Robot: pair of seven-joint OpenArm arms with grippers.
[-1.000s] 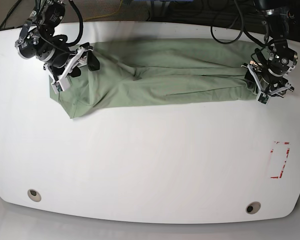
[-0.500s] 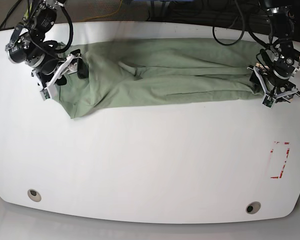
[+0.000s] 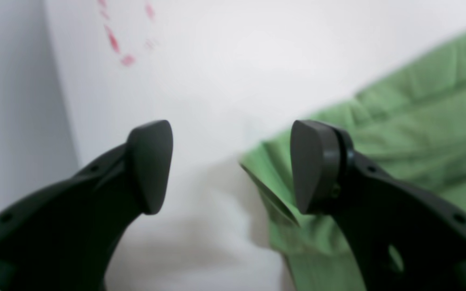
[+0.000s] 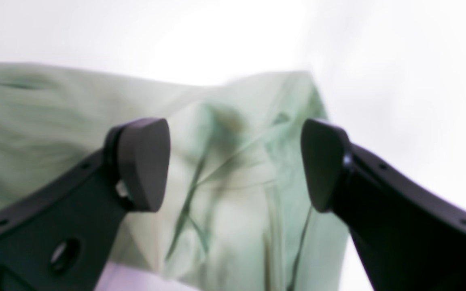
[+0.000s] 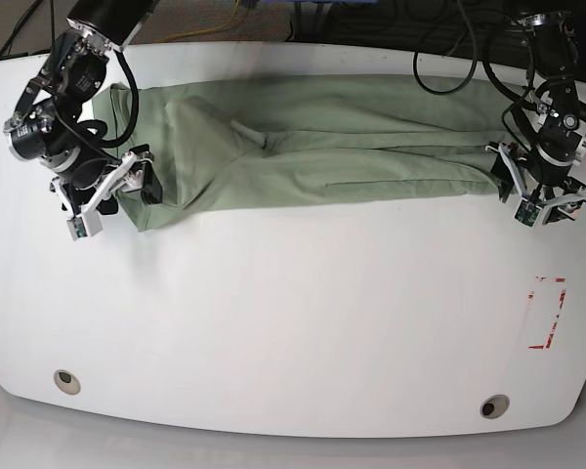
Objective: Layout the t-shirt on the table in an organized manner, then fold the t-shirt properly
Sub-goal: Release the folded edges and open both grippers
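The pale sage-green short-sleeved cloth t-shirt lies as a long, rumpled band across the far part of the large white smooth tabletop, stretched from one pincer to the other. It looks light, limp and wrinkly — the kind of cloth that sags and drags rather than holds a shape, so I judge it needs a pinch at an edge or corner at each end, not in the middle.

The left pincer is spread and empty; one fingertip hangs above the shirt's end, whose lifted corner lies just beside and below the gap, while bare tabletop is under the other fingertip. That corner seems the natural hold. The right pincer is also spread and holds nothing, with bunched, creased folds directly beneath the gap and a cloth corner just ahead of it.

Both wrist views are blurred, so layers and hems cannot be told apart. Sleeves and collar are not clearly made out, and the pincer bodies cover the shirt's ends in the base view.
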